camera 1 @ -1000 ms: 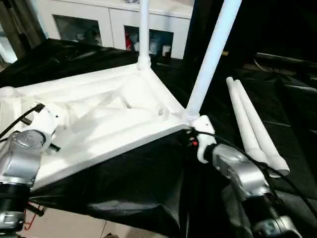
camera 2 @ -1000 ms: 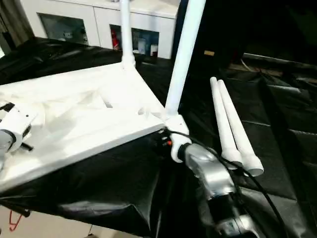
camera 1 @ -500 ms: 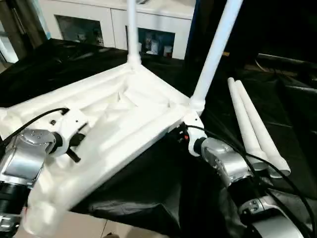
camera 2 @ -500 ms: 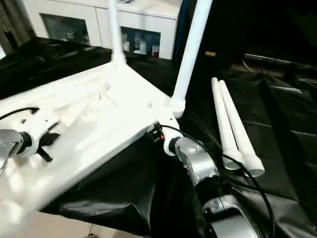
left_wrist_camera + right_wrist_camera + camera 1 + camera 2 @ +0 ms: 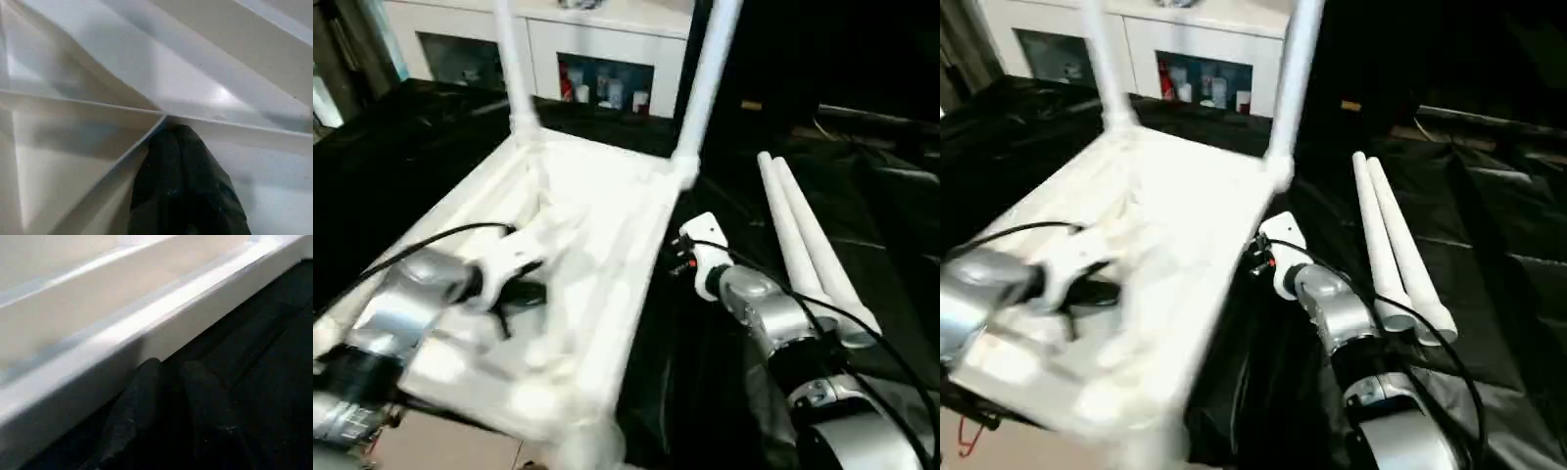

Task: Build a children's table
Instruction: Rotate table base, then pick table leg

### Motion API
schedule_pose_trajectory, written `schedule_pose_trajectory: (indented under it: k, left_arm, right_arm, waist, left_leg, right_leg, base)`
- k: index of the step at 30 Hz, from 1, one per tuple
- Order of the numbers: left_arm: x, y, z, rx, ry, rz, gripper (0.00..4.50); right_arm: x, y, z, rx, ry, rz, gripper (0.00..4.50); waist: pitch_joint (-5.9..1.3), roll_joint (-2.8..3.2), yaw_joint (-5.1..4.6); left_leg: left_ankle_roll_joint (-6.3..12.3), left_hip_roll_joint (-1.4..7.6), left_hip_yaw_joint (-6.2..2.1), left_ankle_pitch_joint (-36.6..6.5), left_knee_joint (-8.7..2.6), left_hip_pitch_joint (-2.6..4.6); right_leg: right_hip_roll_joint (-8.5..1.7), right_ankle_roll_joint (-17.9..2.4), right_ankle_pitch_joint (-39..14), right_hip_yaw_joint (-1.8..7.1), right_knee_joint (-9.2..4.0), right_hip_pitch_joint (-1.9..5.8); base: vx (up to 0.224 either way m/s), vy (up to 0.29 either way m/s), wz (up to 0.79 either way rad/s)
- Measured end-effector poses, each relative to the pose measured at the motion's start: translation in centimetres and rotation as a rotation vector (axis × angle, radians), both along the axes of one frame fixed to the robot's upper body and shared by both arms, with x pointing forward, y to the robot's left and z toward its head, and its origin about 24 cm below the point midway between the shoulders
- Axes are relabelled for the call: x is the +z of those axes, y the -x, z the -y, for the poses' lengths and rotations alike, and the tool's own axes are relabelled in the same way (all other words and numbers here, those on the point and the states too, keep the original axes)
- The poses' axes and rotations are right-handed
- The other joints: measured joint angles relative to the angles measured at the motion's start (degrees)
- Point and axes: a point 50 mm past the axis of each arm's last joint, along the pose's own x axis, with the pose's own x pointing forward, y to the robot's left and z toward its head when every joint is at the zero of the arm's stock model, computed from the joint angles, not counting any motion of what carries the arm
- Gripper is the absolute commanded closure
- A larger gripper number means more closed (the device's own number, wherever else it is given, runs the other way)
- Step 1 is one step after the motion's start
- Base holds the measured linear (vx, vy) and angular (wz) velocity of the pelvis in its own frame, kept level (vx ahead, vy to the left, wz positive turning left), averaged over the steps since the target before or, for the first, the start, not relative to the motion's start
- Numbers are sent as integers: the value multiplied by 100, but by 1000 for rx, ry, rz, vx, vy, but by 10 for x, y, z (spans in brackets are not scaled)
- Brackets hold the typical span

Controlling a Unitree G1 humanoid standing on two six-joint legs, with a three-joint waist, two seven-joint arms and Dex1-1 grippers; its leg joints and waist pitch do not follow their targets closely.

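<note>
Black crinkled sheet | ribbed white plastic tabletop — smooth tubular legs | jaws: cannot tell

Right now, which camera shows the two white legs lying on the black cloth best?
The left eye view: the two loose legs lie whole, side by side on the black cloth, right of the tabletop. The right eye view shows the same pair nearly as well. The wrist views look at the tabletop's ribs and edge instead.
</note>
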Motion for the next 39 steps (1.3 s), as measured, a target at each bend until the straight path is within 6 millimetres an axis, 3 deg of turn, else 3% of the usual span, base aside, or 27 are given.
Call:
schedule_pose_trajectory:
  k: [5,8,13,17,23,27,31,33,39]
  left_arm:
    - [6,-29,15,79,0,123,450]
    - [10,-39,20,115,0,187,450]
    - [6,-48,24,178,-21,287,450]
    - [12,-49,34,152,39,363,450]
    - [22,-30,43,75,173,423,450]
    - [41,-19,48,45,262,453,450]
    - [45,-8,54,9,330,432,450]
    - [45,-1,59,-24,376,390,429]
    - [48,13,72,-85,419,347,360]
  right_arm:
    - [2,-1,-1,2,-5,14,443]
    - [5,-1,-1,4,-8,32,448]
    - [16,-3,1,-24,10,85,448]
    - [29,-8,11,-115,101,104,448]
    - [63,-11,40,-243,-19,110,405]
    - [71,-15,63,-358,23,90,365]
    - [81,-21,79,-422,70,102,330]
    - [83,-22,86,-444,97,90,325]
    - [76,-20,110,-545,166,-35,254]
  waist:
    - [7,12,5]
    - [10,18,-7]
    - [10,19,-1]
    - [8,16,61]
    - [14,25,118]
    - [17,31,119]
    - [22,74,96]
    - [22,74,80]
    - [22,73,55]
  left_leg:
    - [-2,0,-1,3,2,-3]
    - [-3,0,-3,4,2,-3]
    - [10,0,-5,13,2,-7]
    - [12,-1,-4,15,5,-9]
    - [13,1,-4,14,3,-7]
    - [7,1,-3,16,4,-1]
    - [4,-1,-2,18,6,-1]
    - [2,0,-2,19,5,1]
    - [2,-1,-2,20,10,-4]
  right_leg:
    - [0,-3,16,-1,0,2]
    - [2,-4,18,-1,0,1]
    - [4,-4,18,-1,-4,-1]
    - [2,-4,17,0,-14,5]
    - [3,-4,17,0,-14,0]
    - [3,-3,18,2,-3,3]
    - [3,-1,25,4,2,2]
    - [5,-1,25,3,8,0]
    - [5,-1,25,4,5,0]
  base:
    - [0,0,0]
    - [0,0,0]
    - [0,0,0]
    - [0,0,0]
    - [0,0,0]
    - [0,0,0]
    - [0,0,0]
    - [0,0,0]
    - [0,0,0]
